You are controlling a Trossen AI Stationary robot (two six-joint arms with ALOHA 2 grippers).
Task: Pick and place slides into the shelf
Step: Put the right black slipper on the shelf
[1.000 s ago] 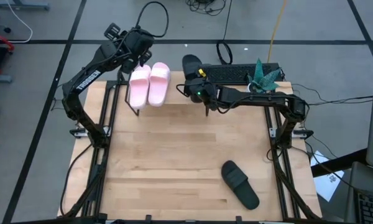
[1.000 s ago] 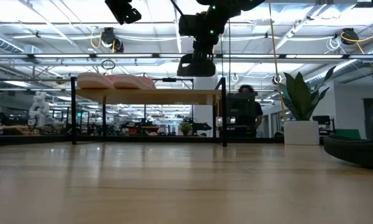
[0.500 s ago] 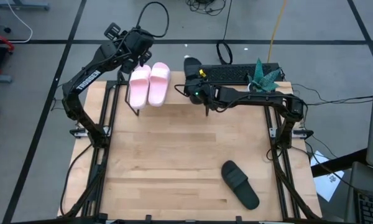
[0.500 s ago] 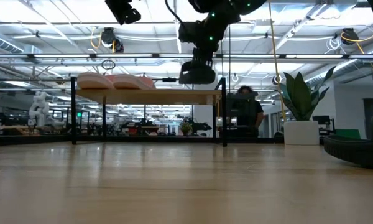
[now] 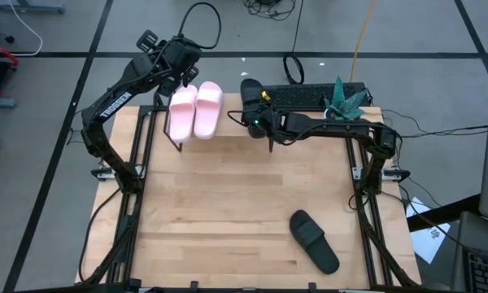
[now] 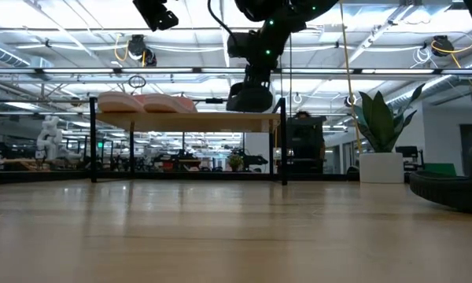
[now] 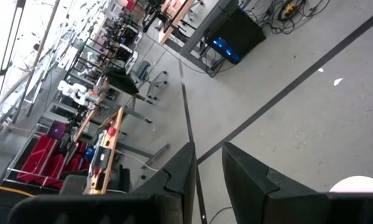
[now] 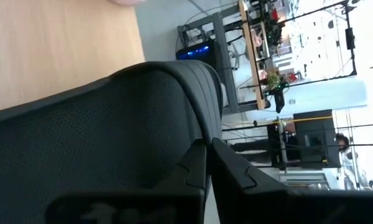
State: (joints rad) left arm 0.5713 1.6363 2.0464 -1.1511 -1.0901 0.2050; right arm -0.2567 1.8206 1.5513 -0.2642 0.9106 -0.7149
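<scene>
Two pale pink slides (image 5: 195, 110) lie side by side on the left part of the low wooden shelf (image 6: 189, 122). My right gripper (image 5: 258, 120) is shut on a black slide (image 5: 250, 91), held just above the shelf's right part (image 6: 249, 96). The second black slide (image 5: 313, 241) lies sole down on the tabletop near the front right. My left gripper (image 5: 181, 63) hovers beyond the shelf's far left end. It is empty, with only a narrow gap between its fingers (image 7: 208, 168). My right gripper pinches the black slide's wide mesh strap (image 8: 174, 134) between its two fingers. The fingers come from above, slanting toward the far edge. The slide hangs below the gripper, a little above the shelf top (image 6: 249, 101).
A dark keyboard (image 5: 317, 96) and a potted plant (image 5: 346, 99) stand at the table's far right, beside the shelf. The plant also shows in the low view (image 6: 380, 134). Bare wooden tabletop (image 5: 228, 212) spreads between the shelf and the near edge.
My right gripper has come down with the black slide toward the shelf top, staying shut on the strap. The slide now hangs just above the plank, lower than a second ago.
</scene>
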